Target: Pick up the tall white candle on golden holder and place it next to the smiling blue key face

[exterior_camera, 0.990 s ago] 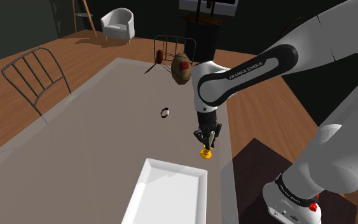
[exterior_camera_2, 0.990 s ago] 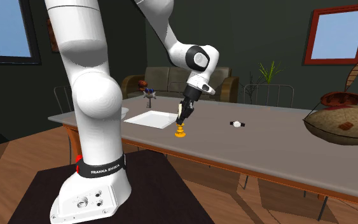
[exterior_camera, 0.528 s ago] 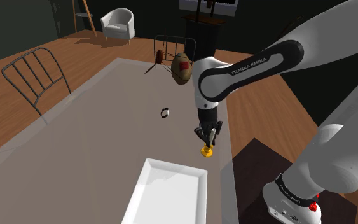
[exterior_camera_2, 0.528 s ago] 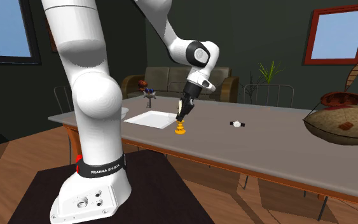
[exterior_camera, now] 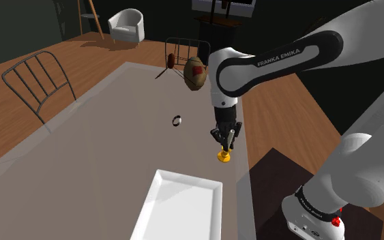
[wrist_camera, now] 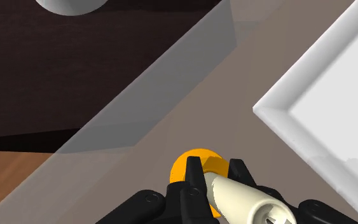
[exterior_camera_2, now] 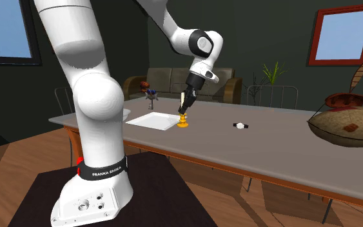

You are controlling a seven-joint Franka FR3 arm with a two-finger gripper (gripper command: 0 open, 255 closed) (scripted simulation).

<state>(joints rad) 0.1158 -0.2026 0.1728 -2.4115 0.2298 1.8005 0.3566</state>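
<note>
Transport looks like the step in hand: your gripper (exterior_camera: 225, 141) is clenched on the candle (wrist_camera: 238, 197), the cream stick clasped between both fingers (wrist_camera: 194, 173). Its golden holder (exterior_camera: 223, 157) hangs below them, low over the table (exterior_camera: 101, 150) near the edge and just beside the white tray (exterior_camera: 183, 179). Whether the holder touches the table, I cannot tell. The blue key face (exterior_camera: 176, 121) seems to be the small figure standing well apart, beyond the tray. Next you need clearance, then travel toward it and an upright set-down just beside it
</note>
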